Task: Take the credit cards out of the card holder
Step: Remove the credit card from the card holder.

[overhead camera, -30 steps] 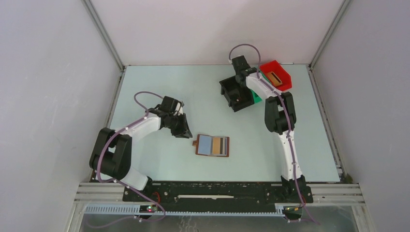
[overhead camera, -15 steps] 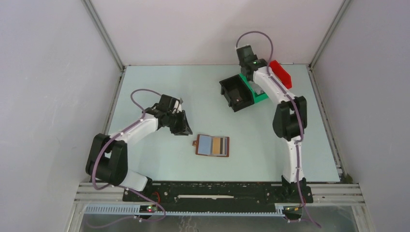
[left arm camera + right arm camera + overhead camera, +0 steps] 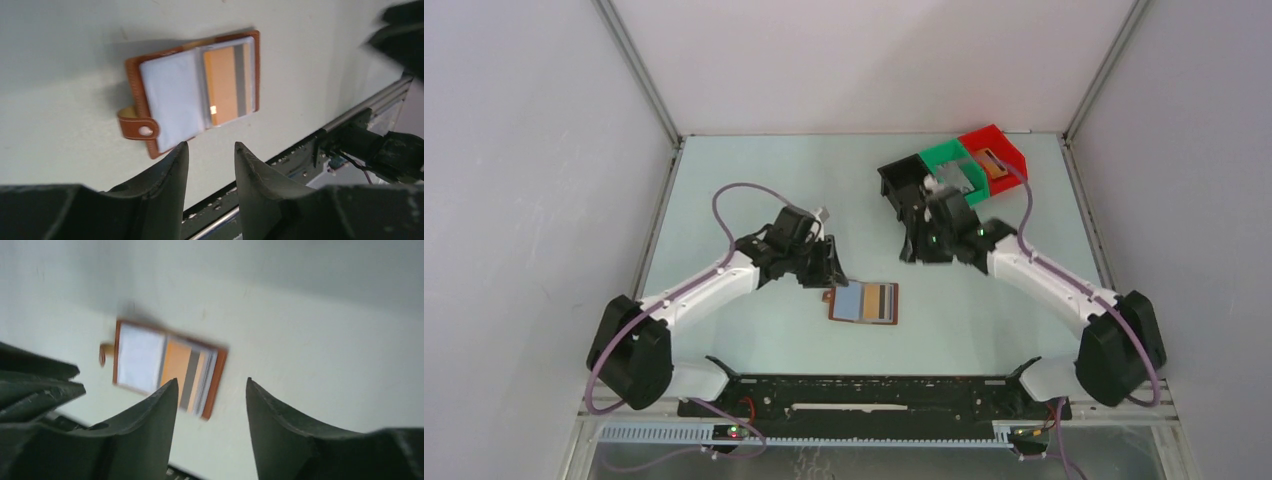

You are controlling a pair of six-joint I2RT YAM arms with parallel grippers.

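On the table [image 3: 754, 180], near its middle and between the two arms, the wallet [image 3: 864, 302] lies flat and open, strap tab to the left, pale blue panel on the left and card pocket on the right. An orange card [image 3: 222, 85] with a grey stripe sits in that pocket, and the right wrist view shows thin pale edges beside it that may be further cards, though I cannot count them. At the far right, a tan card [image 3: 994, 161] already lies in the red bin [image 3: 1014, 150], so the job looks partly done, with at least one card left to draw out. Something pale shows in the green bin [image 3: 939, 155], but whether it is a card I cannot tell; the black bin [image 3: 892, 185] shows nothing clear. The left gripper [image 3: 210, 147] hangs just beside the wallet's strap end, fingers moderately parted and holding nothing. The right gripper [image 3: 211, 385] hovers near the wallet's far right side, fingers wider apart, also empty. Counted: one wallet, three bins, two cards plainly seen, two grippers.
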